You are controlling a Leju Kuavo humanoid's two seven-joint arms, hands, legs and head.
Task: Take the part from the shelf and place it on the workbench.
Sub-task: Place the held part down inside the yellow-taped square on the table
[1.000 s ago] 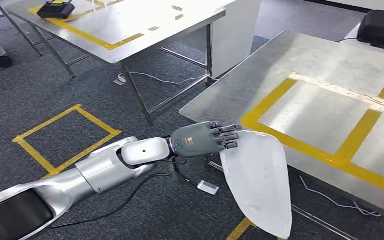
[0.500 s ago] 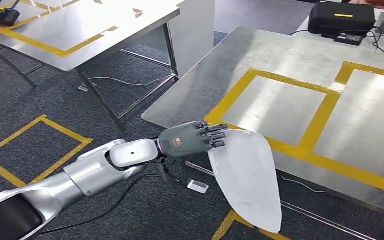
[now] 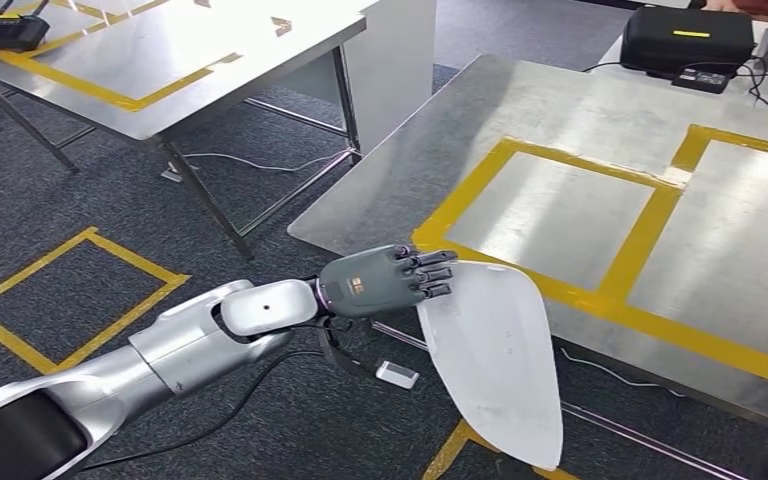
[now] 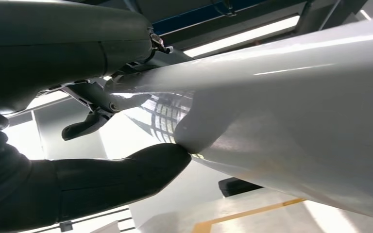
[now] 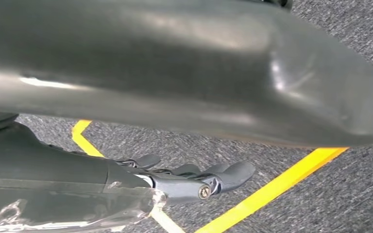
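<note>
While the view has barely shifted since a moment ago, the left hand (image 3: pixel 385 281) grips the part (image 3: pixel 490 355) just short of the workbench (image 3: pixel 560 110); right hand (image 5: pixel 194 179) hangs, fingers apart.

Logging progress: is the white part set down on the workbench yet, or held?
Held. The left hand grips the white part at its upper edge; it hangs off the workbench's near edge over the floor.
</note>
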